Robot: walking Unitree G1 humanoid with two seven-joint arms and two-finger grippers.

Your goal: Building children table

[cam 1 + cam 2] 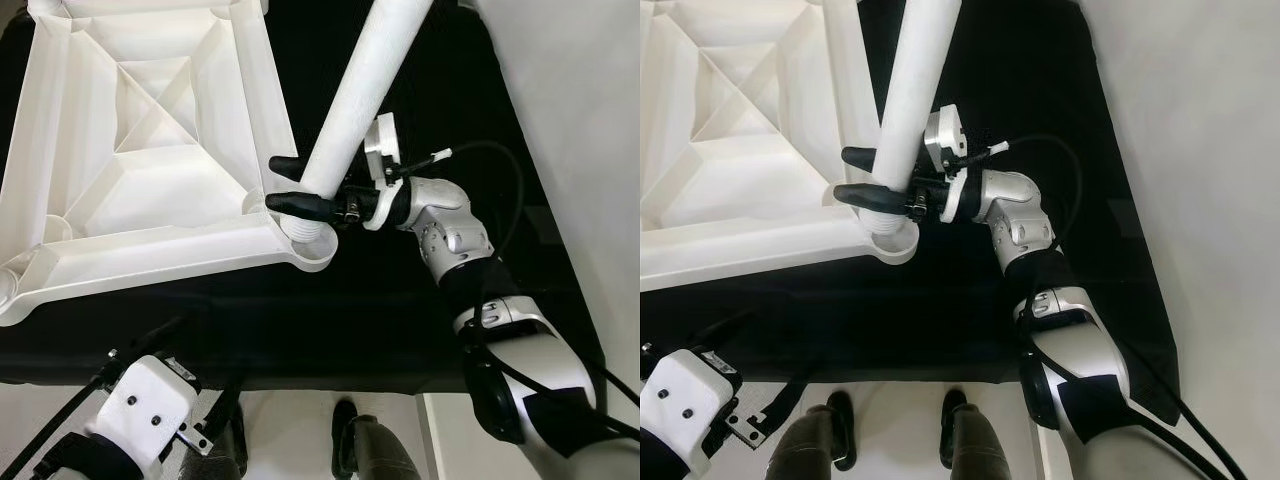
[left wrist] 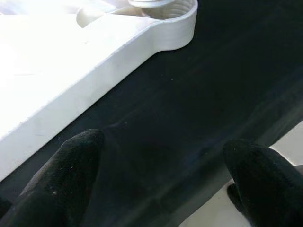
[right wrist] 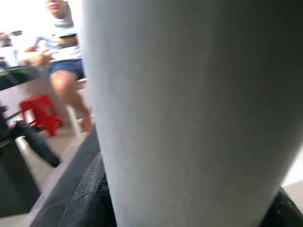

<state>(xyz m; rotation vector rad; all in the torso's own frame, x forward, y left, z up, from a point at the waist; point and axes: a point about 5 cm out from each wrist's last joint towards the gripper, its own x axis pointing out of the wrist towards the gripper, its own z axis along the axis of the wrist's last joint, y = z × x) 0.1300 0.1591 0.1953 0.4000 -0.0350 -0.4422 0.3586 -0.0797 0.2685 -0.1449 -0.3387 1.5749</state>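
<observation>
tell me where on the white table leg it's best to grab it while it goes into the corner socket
Low on the round shaft of the table leg, just above the corner socket, coming from the side. It is a smooth cylinder standing nearly upright, so jaws closing across its width seat evenly. The right gripper already holds it there, shut across the shaft from the robot's right.

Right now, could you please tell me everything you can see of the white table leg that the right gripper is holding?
The table leg is a thick, smooth, round white tube, plastic by its look. It leans, its lower end meeting the threaded corner socket of the upturned white tabletop, which lies on a black cloth. The right gripper is shut on it just above the socket, one black finger on each side. Its upper end runs out of view.
</observation>
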